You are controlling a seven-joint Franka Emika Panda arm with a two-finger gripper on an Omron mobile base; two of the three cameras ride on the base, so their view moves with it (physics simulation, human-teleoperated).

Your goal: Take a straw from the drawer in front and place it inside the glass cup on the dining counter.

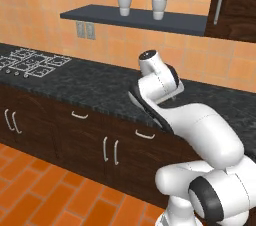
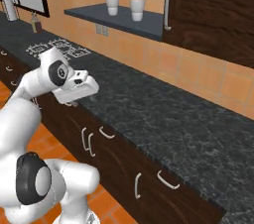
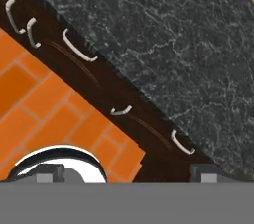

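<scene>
Left base view: the white arm is folded above the black speckled stone counter (image 1: 90,87); below its edge the wide, shallow dark brown wooden drawer (image 1: 142,137) is seen shut, its curved silver handle (image 1: 144,134) untouched.

Right base view: the two-finger gripper (image 2: 73,102) hangs over the counter's near edge, nothing held.

Hand view: the finger tips (image 3: 49,174) are spread wide, released. The straw is judged to lie inside the closed drawer. The approach step is judged in hand; next, descent to the handle is required.
</scene>
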